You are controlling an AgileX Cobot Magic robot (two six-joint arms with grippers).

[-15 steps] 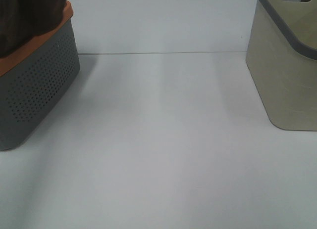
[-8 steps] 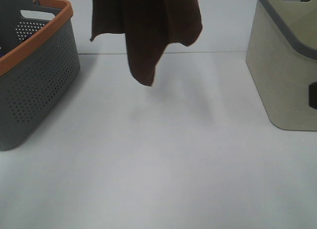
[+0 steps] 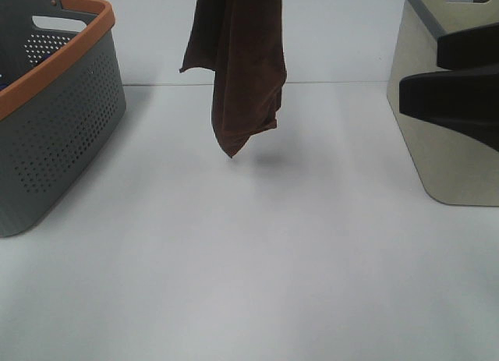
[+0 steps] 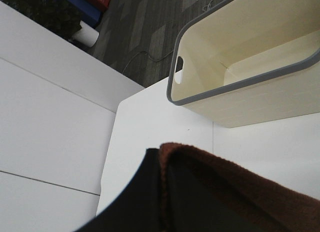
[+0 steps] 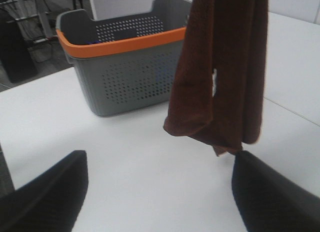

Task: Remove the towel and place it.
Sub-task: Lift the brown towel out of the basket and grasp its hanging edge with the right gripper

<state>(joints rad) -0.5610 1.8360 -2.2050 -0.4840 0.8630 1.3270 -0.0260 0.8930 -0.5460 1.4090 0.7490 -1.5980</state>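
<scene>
The dark brown towel hangs in folds above the middle of the white table, its lowest tip well off the surface. Its top runs out of the exterior high view, so my left gripper does not show there. In the left wrist view my left gripper is shut on the towel, whose edge lies against a dark finger. My right gripper reaches in from the right, open and empty, in front of the beige basket. In the right wrist view it stands wide open facing the hanging towel, apart from it.
A grey perforated basket with an orange rim stands at the left; it also shows in the right wrist view. A beige basket with a grey rim stands at the right, and its inside looks empty in the left wrist view.
The towel has been lifted off the grey basket and carried right to the table's middle, now hanging narrower and lower. My right gripper has come into view from the right.
</scene>
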